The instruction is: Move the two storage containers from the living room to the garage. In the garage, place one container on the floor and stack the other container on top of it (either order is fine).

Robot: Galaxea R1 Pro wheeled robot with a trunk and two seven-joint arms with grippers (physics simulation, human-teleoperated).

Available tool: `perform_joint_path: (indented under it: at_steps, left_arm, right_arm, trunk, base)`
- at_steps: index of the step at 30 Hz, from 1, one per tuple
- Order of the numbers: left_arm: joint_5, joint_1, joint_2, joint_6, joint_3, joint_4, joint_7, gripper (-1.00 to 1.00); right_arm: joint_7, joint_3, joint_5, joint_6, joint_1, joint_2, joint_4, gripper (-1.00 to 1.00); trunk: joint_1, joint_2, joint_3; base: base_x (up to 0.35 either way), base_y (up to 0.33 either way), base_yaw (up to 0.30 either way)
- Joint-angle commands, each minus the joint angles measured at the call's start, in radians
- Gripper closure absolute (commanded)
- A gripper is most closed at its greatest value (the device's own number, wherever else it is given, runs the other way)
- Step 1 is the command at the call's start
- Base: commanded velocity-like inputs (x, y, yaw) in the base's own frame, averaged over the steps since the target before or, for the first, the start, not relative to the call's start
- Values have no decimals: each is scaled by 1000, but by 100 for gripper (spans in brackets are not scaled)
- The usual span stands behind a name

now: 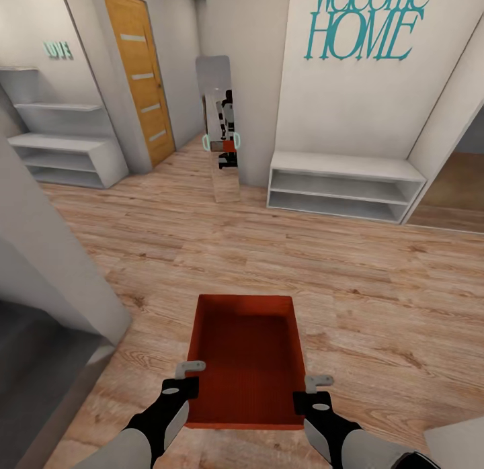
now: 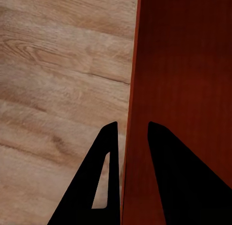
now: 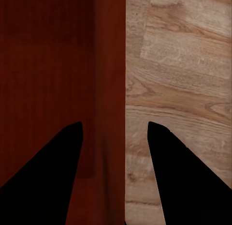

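Observation:
One orange-red storage container (image 1: 245, 348) hangs in front of me above the light wood-plank floor (image 1: 376, 287), open side up and with nothing in it. My left gripper (image 1: 190, 369) is shut on its left wall near the close end, and my right gripper (image 1: 318, 381) is shut on its right wall. In the left wrist view, the black fingers (image 2: 108, 157) of the left gripper (image 2: 132, 126) straddle the thin wall of the container (image 2: 188, 65). The right wrist view has the right gripper (image 3: 114, 123) astride the other wall of the container (image 3: 48, 55), with a wider gap.
I am in a hallway. A white wall corner (image 1: 47, 254) stands close on the left, with a dark grey surface (image 1: 33, 368) beyond it. Ahead are an orange wooden door (image 1: 141, 72), a standing mirror (image 1: 225, 140), a low white shelf (image 1: 343, 187) and stepped white shelves (image 1: 60, 153).

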Motion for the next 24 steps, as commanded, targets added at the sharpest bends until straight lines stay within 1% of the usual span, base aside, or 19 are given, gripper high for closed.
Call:
perform_joint_path:
  at_steps: [1,24]
  left_arm:
    - [-38,-1,0,7,27,-43,4,100]
    - [-30,-1,0,6,27,-42,5,100]
  right_arm:
    - [-2,173,-199,-6,0,0,36,100]
    - [-1,174,-199,-6,0,-1,36,100]
  trunk:
    - [0,-1,-1]
    - [0,-1,-1]
  base:
    - [0,0,0]
    - [0,0,0]
